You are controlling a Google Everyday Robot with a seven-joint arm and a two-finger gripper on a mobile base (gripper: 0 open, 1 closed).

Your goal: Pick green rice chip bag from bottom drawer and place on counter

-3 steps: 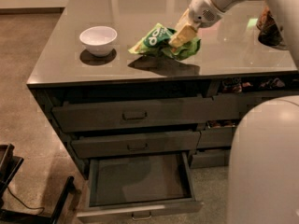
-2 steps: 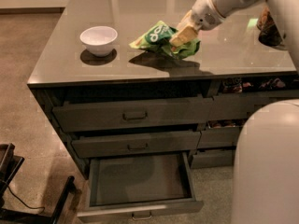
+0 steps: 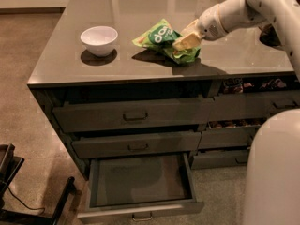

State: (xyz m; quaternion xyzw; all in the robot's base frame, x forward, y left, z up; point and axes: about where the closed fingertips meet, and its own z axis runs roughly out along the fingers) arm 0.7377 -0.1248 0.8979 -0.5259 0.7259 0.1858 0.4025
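Lowered slightly, the gripper [image 3: 186,41] stays clamped on the right end of the green rice chip bag [image 3: 159,35], upper centre on the counter [image 3: 117,3]. The white bowl [image 3: 99,39] and the open bottom drawer [image 3: 140,179] show bare insides. The bag's long axis runs left-right, lettering up.

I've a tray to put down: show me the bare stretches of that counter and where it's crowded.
Bare: the counter behind the white bowl and the green rice chip bag, and the front strip between them. Also the open bottom drawer, which holds nothing. Crowded: the right middle, where the gripper grips the bag.
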